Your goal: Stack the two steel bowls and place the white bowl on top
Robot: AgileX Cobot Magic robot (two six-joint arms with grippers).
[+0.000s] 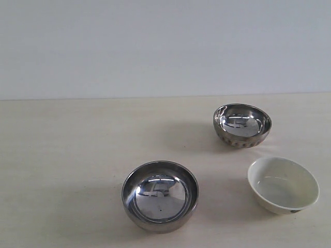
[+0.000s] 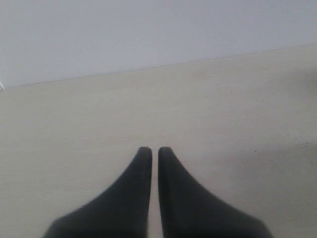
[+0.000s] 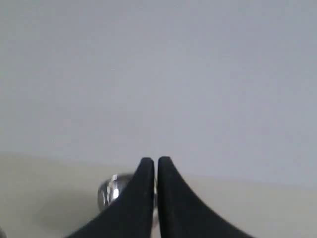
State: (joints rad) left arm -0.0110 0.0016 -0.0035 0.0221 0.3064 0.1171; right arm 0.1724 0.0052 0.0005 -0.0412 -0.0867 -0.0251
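- The left gripper [image 2: 154, 148] is shown with its two dark fingers drawn together, only a thin slit between the tips, and nothing is clamped between them.
- Ahead of those tips only the pale table [image 2: 74, 148] and the grey wall [image 2: 148, 34] behind it are seen.
- The right gripper [image 3: 154, 159] is pictured fully closed, tip against tip, with nothing held.
- Just beyond and below the right gripper's tips a steel bowl [image 3: 111, 191] is glimpsed, partly hidden behind one finger. Which of the two it is cannot be told.
- In the exterior view all three bowls are seen upright on the table, each apart from the others, none stacked.
- The smooth steel bowl [image 1: 160, 196] is placed nearest the camera, near the middle, well apart from the other two.
- The dimpled steel bowl [image 1: 242, 125] is set farther back, on the right arm's side.
- The white bowl [image 1: 283, 185] is found on that same side, in front of the dimpled steel bowl and near it, with a small dark mark by its base.
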